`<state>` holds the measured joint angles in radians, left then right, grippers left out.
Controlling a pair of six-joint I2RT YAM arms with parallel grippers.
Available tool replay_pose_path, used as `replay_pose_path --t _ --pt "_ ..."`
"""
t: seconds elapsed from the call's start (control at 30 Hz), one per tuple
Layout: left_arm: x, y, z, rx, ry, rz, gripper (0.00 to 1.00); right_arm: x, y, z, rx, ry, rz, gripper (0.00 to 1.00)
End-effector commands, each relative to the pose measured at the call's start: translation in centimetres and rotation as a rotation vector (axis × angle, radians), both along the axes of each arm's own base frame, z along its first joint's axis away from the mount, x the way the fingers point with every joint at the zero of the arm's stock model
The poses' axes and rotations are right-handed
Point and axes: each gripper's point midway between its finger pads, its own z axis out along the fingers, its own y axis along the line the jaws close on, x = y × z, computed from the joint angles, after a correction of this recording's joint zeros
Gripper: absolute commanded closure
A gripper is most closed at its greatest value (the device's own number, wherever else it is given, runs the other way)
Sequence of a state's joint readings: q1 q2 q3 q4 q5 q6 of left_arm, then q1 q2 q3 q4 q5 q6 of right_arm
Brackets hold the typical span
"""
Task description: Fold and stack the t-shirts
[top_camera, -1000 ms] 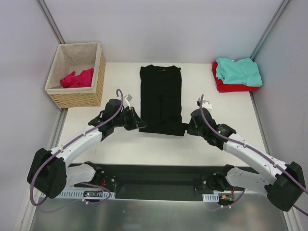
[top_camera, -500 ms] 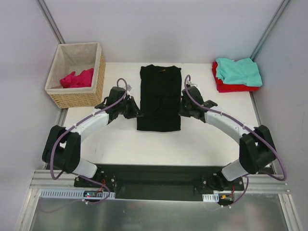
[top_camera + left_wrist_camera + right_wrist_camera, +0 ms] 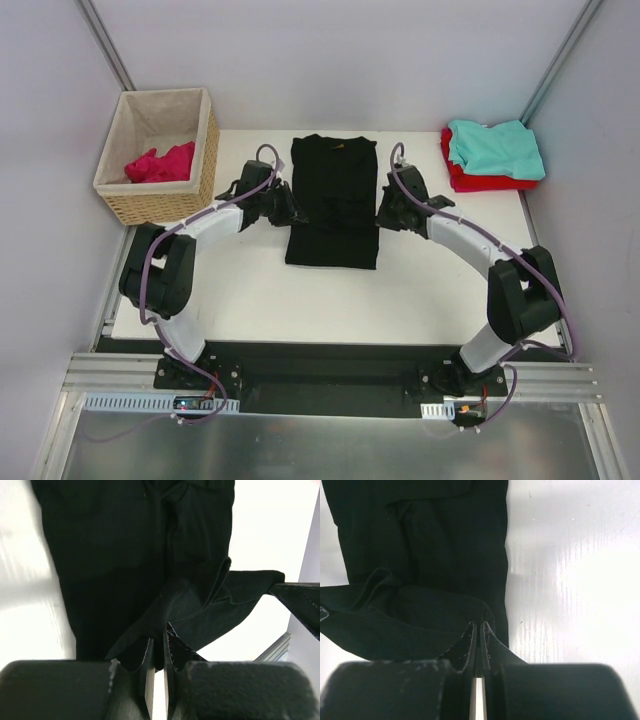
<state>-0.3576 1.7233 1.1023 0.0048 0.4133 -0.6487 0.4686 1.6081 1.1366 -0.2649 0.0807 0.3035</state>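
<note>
The black t-shirt [image 3: 333,190] lies mid-tabletop [image 3: 300,300], its near part lifted — left gripper [image 3: 288,210] and right gripper [image 3: 382,214] each clamped tight on a side edge. Far right, the teal t-shirt [image 3: 495,148] tops the red t-shirt [image 3: 480,183] — the pink t-shirt [image 3: 160,163] sits in the basket [image 3: 160,206].

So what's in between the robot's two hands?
The black t-shirt. The left gripper and right gripper each pinch an edge of it, so cloth spans the gap, seen in the top view.
</note>
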Motion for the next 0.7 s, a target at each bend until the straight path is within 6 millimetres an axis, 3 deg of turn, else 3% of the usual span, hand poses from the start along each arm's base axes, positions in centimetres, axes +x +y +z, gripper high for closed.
replay_pose_path --t 0.0,0.33,0.4,0.43,0.47,0.5,0.53,0.57,0.6,0.67 --pt "2.7 -0.5 1.6 -0.045 -0.068 -0.014 1.0 2.4 0.5 1.8 0.038 -0.05 0.016 0.99" --pt "4.2 0.6 -0.3 -0.03 -0.041 0.032 1.0 5.0 0.9 -1.8 0.037 0.02 0.005 0.99" --pt "4.5 0.9 -0.9 -0.026 -0.031 0.043 0.94 5.6 1.0 -2.7 0.028 0.031 0.004 0.96" --pt "4.9 1.3 -1.0 -0.023 -0.035 0.058 0.88 5.9 0.9 -2.9 0.024 0.033 0.005 0.91" --pt "5.0 1.5 -1.2 -0.022 -0.032 0.067 0.69 6.5 1.0 -2.9 0.024 0.03 0.003 0.84" --pt "5.3 1.9 -1.6 -0.012 -0.028 0.083 0.58 6.8 1.1 -2.8 0.026 0.027 0.002 0.64" --pt "5.6 2.1 -1.6 -0.007 -0.032 0.091 0.42 7.1 1.0 -2.7 0.024 0.02 0.003 0.52" --pt "6.2 2.2 -1.2 -0.006 -0.047 0.094 0.01 7.7 1.1 -2.1 0.021 -0.001 0.006 0.43" --pt "6.6 2.3 -1.1 -0.001 -0.055 0.1 0.01 8.0 1.0 -1.7 0.015 -0.015 0.005 0.24" --pt "7.4 2.4 -0.2 0.0 -0.088 0.099 0.01 8.7 0.6 -0.8 -0.013 -0.051 0.004 0.11"
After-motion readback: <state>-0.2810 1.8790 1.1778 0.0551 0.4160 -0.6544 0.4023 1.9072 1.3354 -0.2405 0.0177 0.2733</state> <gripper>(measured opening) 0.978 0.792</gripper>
